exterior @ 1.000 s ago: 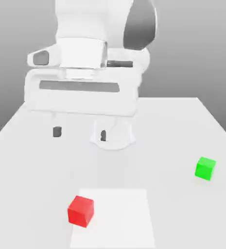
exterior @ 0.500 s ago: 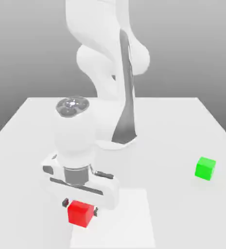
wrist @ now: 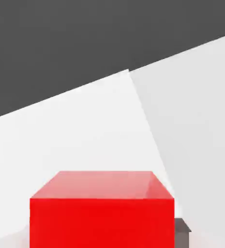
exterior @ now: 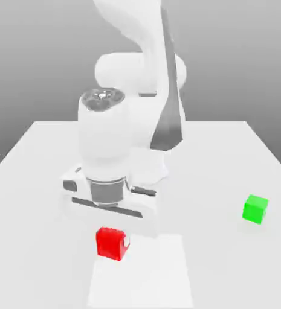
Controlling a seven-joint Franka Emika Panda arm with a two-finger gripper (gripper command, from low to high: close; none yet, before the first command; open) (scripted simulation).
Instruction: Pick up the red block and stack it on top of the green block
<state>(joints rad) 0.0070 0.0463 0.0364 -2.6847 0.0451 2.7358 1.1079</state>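
The red block point(exterior: 110, 243) hangs a little above the table, with my gripper point(exterior: 112, 245) shut on it from both sides. One fingertip point(exterior: 127, 244) shows against the block's side on the exterior view's right. In the hand view the red block point(wrist: 102, 213) fills the near field, with a dark fingertip point(wrist: 182, 231) beside it. The green block point(exterior: 255, 209) rests on the table well off to the exterior view's right, apart from the arm.
A paler square patch point(exterior: 144, 274) marks the white table point(exterior: 34, 181) below the held block. The arm's base point(exterior: 158, 172) stands behind my hand. The table's edges run at both sides of the exterior view.
The hand came down over the red block, closed on it, and has now risen with it, shifting slightly toward the exterior view's right. The green block has not moved.
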